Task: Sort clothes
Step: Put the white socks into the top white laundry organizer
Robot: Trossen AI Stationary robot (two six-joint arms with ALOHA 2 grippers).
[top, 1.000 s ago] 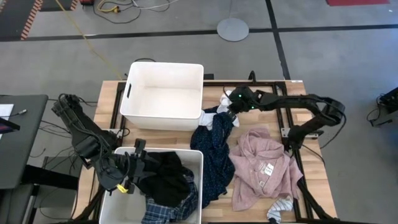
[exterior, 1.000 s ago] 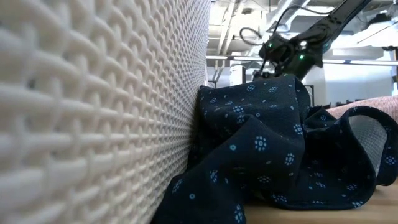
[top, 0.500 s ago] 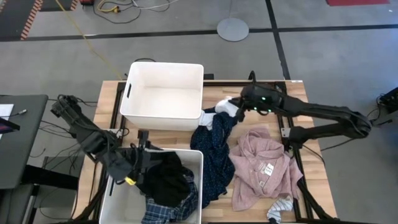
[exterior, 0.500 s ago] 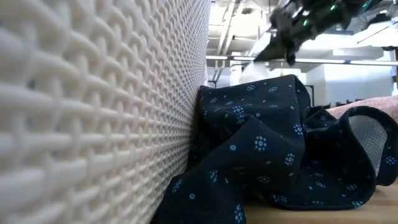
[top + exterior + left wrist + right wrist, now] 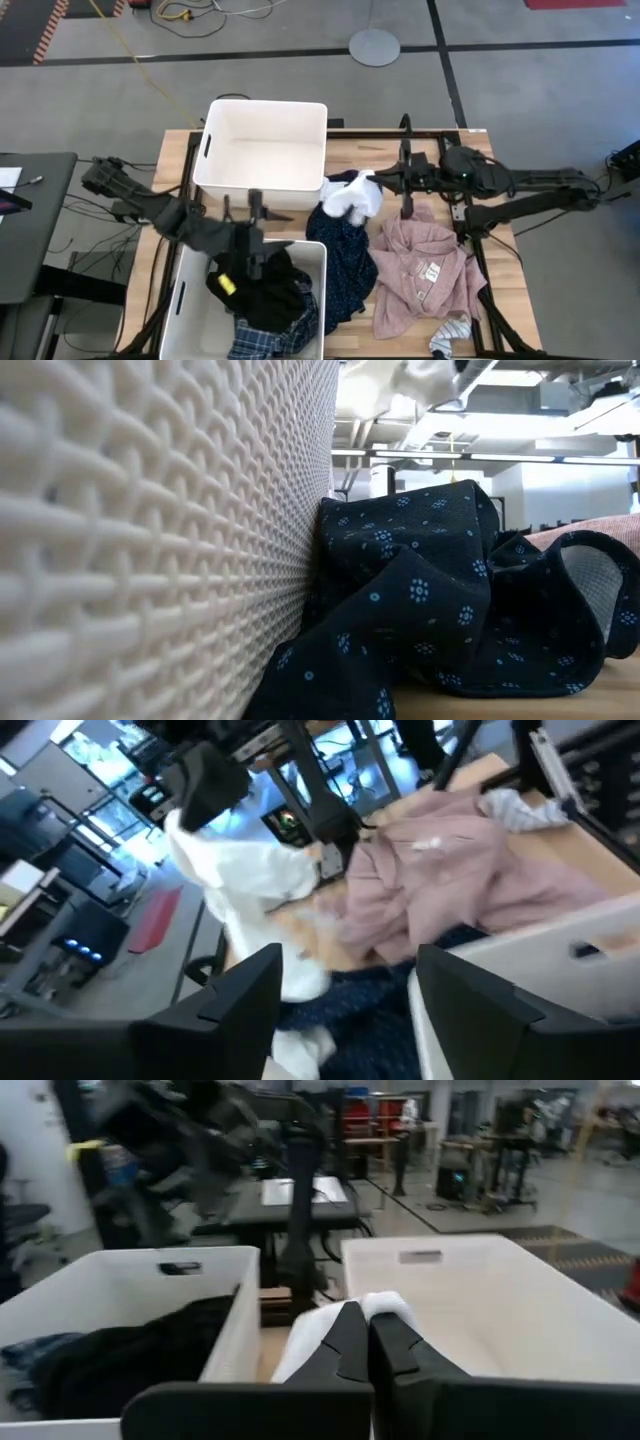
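Since a second ago the right gripper has swung up over the table's middle and lifted a small white soft garment clear of the heap; its fingers are pinched tight on one end of the cloth, which hangs down and outward above the navy dotted piece of cloth. The left gripper has moved from above the near bin up over its rim, jaws standing apart and holding nothing.

The relation that matters is garment to bin. The empty large white plastic bin sits just beside the hanging garment, on the side toward the left arm, and the right arm is clearly the nearer carrier. The garment's long axis runs from the closed fingers toward that bin, so its loose end would cross the bin's wall first. That wall is the one obstacle; the trailing cloth could drag on it if the carry is low.

The second white bin already holds a crumpled black garment and a blue-white plaid shirt. On the bare wood, well clear of the carry, lie a pale pink shirt and a striped sock.
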